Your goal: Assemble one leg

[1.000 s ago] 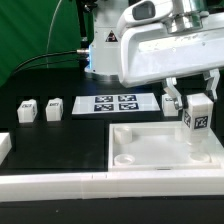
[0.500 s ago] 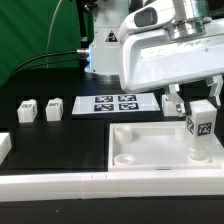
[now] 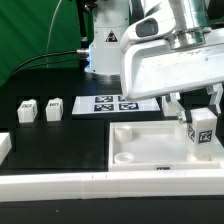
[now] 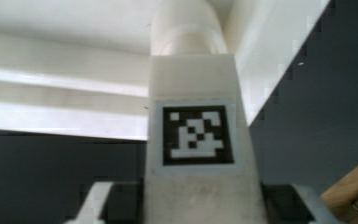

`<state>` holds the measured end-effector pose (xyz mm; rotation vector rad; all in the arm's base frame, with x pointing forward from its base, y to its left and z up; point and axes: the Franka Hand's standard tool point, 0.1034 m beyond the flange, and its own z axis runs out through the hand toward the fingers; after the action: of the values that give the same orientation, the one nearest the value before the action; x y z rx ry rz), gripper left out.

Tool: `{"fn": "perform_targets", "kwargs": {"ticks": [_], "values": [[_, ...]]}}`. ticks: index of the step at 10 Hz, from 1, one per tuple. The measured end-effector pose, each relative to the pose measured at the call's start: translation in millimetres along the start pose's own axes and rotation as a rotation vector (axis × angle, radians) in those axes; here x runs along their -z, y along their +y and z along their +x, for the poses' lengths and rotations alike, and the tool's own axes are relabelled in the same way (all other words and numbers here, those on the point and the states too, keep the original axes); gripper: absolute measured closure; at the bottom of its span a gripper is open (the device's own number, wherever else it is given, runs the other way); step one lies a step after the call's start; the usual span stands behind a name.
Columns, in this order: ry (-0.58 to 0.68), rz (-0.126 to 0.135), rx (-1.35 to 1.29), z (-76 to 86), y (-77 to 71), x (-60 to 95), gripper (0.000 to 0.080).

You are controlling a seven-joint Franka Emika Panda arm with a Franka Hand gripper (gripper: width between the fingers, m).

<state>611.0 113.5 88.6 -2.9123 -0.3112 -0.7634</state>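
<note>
My gripper [image 3: 199, 104] is shut on a leg [image 3: 203, 132], a white block with a black-and-white tag. It holds the leg upright over the right part of the white tray [image 3: 114, 150], with the lower end down near the tray floor. In the wrist view the leg [image 4: 197, 90] fills the middle, with the tag facing the camera. The gripper [image 4: 197, 206] clamps it from both sides with the dark pads [image 4: 286, 200]. Two more legs [image 3: 27, 110] [image 3: 53, 108] lie on the black table at the exterior view's left.
The marker board [image 3: 116, 103] lies behind the tray. A white part [image 3: 4, 146] shows at the exterior view's left edge. A white rail [image 3: 60, 184] runs along the front. The robot base [image 3: 103, 50] stands at the back.
My gripper has moved toward the exterior view's right and slightly lower with the leg still in it. The legs on the table have not moved.
</note>
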Motion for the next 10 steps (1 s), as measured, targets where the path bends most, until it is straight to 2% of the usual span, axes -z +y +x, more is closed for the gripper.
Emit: {"fn": "perform_targets", "kwargs": {"ticks": [4,5,6,7,8,10], "values": [[0.095,-0.022,0.006,-6.6,-1.0,3.2,0.0506],[0.080,-0.020,0.007,-11.9,-2.4,2.3,0.0405],[0.067,-0.018,0.007,-14.9,-2.2,1.9,0.0405],[0.069,-0.018,0.007,-14.1,-2.3,2.5,0.0256],[0.067,-0.018,0.007,-14.4,-2.6,2.3,0.0182],[0.067,-0.017,0.008,-14.7,-2.9,2.0,0.0160]]}}
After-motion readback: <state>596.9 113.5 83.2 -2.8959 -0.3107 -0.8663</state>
